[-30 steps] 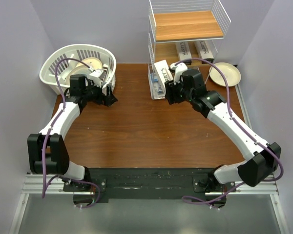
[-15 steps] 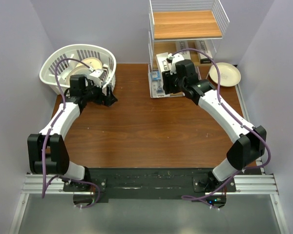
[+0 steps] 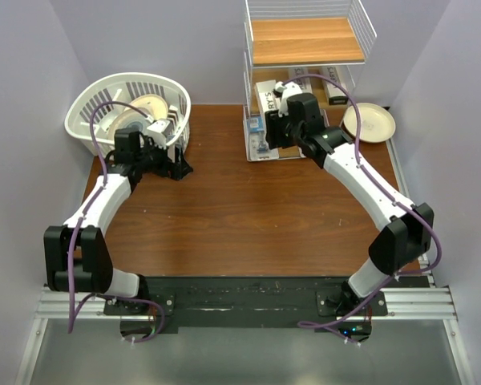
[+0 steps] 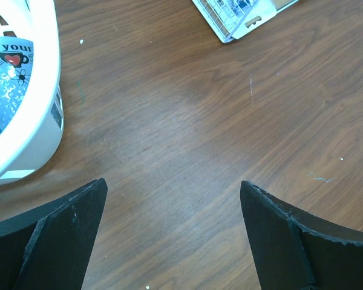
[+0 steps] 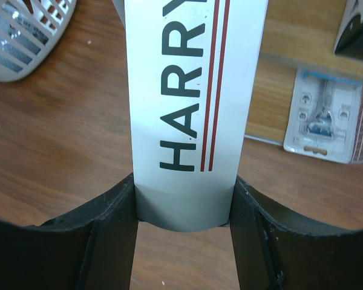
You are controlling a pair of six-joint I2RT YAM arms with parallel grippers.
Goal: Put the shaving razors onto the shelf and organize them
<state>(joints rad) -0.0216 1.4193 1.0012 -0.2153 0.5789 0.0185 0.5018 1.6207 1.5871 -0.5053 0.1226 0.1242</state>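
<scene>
1. Right gripper (image 5: pixel 184 204): closed on the near end of a long white "HARRY'S" razor box (image 5: pixel 193 90), one finger on each long side.
2. The held box is at the left front of the shelf (image 3: pixel 305 40), which stands at the far edge of the surface (image 3: pixel 240 216), right of centre. Whether the box rests on a tier cannot be told.
3. Two more HARRY'S boxes (image 3: pixel 305 77) lie side by side on a lower tier, to the right of the held one.
4. A clear blister pack (image 5: pixel 323 118) lies at the front of the lowest tier, below the held box. How many packs lie there cannot be told.
5. Left gripper (image 4: pixel 172 193): jaws wide apart, nothing between them, over bare wood just beside the white basket (image 3: pixel 88 100) at the far left corner.
6. A cream plate (image 3: pixel 369 122) lies on the surface to the right of the shelf. Another plate (image 3: pixel 148 104) sits in the basket.
</scene>
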